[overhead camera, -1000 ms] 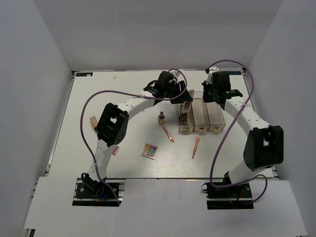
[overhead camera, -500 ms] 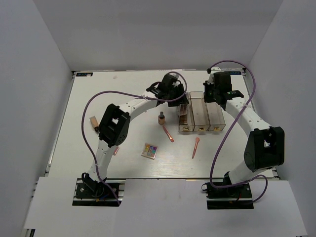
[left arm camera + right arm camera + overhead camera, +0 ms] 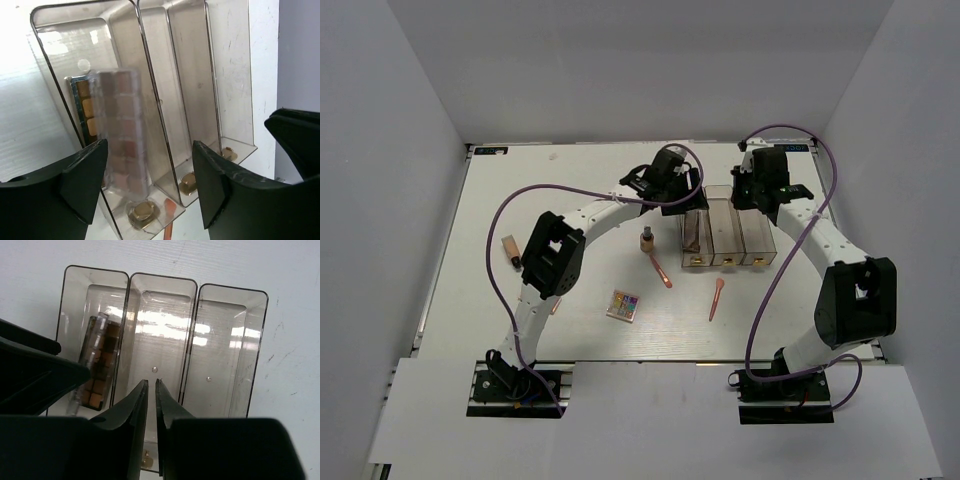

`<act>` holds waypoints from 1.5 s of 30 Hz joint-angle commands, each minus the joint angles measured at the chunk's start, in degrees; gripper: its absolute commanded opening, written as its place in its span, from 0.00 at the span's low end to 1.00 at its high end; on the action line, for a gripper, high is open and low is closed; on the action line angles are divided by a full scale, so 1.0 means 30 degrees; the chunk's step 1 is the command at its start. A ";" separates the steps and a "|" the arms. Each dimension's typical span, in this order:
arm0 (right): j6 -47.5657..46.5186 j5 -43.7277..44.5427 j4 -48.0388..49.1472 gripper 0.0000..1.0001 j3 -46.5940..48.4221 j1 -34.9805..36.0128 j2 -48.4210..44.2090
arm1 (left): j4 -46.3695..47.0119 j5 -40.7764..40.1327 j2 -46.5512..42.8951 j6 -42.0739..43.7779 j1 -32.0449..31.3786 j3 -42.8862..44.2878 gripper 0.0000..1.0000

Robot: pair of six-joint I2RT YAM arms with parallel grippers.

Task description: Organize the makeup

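Note:
A clear three-compartment box [image 3: 757, 240] stands right of centre. In its left compartment stand a pink-brown palette [image 3: 122, 135] and, behind it, a brown-gold palette [image 3: 82, 107]; both also show in the right wrist view [image 3: 97, 370]. My left gripper [image 3: 687, 203] [image 3: 149, 150] is open and empty, its jaws over that compartment's far end. My right gripper [image 3: 750, 200] [image 3: 151, 381] is shut and empty above the middle compartment. On the table lie a tan bottle [image 3: 647, 240], two coral sticks [image 3: 660, 270] [image 3: 717, 298] and a multicolour palette [image 3: 623, 304].
A tan tube with a dark end [image 3: 509, 250] lies near the table's left edge. A small pink item [image 3: 555, 305] peeks out beside the left arm. The box has gold knobs [image 3: 141, 212] on its near ends. White walls close in the table.
My left arm has shifted a little to the right, uncovering more of the tan tube at the left. The right gripper has hardly moved.

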 commanded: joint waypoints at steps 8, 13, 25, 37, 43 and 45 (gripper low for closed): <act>-0.0306 -0.1215 0.0378 0.20 -0.0152 -0.0127 -0.1207 | -0.0249 -0.1355 -0.1201 0.0193 -0.0193 0.1303 0.80; -0.1878 -0.3846 -0.0030 0.21 -0.0036 -0.0127 -0.1530 | -0.0336 -0.2235 -0.2812 0.0954 0.0188 0.1305 0.79; -1.5943 -1.9293 -0.8845 0.66 0.1399 0.1391 -0.0361 | -0.1509 -0.7005 -1.2475 0.2042 0.0889 -0.8755 0.30; -1.4584 -1.5575 -0.5751 0.80 0.1018 0.6903 0.0750 | -0.8786 -1.1287 -2.0716 -0.4867 0.1653 -1.5923 0.84; -1.1504 -1.2941 -0.3729 0.83 0.1635 0.7812 0.1867 | -1.3165 -1.1407 -2.0714 -1.0723 0.1829 -1.7615 0.86; -1.1206 -1.2469 -0.3462 0.82 0.1518 0.7900 0.1985 | -1.3431 -1.1552 -2.1414 -1.1842 0.2032 -1.8379 0.86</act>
